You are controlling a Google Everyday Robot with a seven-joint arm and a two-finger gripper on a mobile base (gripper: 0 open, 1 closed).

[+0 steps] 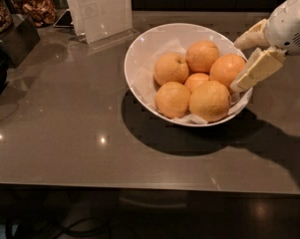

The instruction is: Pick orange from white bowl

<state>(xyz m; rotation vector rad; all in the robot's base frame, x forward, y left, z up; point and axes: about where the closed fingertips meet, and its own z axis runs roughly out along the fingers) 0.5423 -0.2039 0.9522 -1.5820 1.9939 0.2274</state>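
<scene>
The white bowl [139,59] holds six fruits, the orange [227,69] by its right rim. The gripper [236,66], fingers apart, flanks it; a sign stand [102,11] stands upper left.

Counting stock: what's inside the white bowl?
Six round fruits on white paper; the open gripper is at the rim beside the orange. The white bowl bottom beneath them is hidden.

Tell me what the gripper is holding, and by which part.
Nothing held: the gripper is open at the white bowl's right rim, beside the orange.
</scene>
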